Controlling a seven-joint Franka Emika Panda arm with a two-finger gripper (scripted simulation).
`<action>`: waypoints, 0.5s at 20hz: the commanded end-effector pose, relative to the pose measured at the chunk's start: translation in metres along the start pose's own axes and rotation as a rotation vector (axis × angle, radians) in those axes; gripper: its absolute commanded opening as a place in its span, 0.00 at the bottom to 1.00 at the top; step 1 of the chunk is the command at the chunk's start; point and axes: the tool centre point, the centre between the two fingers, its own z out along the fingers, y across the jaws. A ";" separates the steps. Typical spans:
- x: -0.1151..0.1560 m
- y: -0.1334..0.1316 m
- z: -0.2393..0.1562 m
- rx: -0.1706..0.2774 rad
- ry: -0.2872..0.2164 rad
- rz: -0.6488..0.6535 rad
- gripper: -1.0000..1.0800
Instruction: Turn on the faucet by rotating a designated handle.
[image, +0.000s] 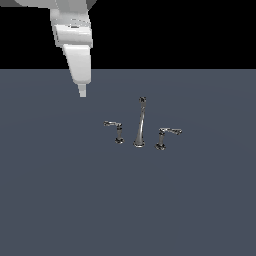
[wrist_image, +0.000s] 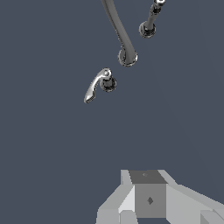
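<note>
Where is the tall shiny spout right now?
In the exterior view the spout stands upright mid-floor between the two short handles, one on the exterior view's left, one on its right.

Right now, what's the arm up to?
The white Panda arm hangs above the grey surface, with its gripper up and off toward the exterior view's left of the chrome faucet, touching nothing. The spout stands upright between two short lever handles. The handle on the exterior view's left is the nearer one and shows in the wrist view. Whether the fingers are open or shut cannot be told.
</note>
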 end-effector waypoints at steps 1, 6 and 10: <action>0.006 -0.010 0.012 -0.001 0.001 0.053 0.00; 0.022 -0.031 0.038 -0.005 0.003 0.167 0.00; 0.039 -0.048 0.062 -0.008 0.005 0.272 0.00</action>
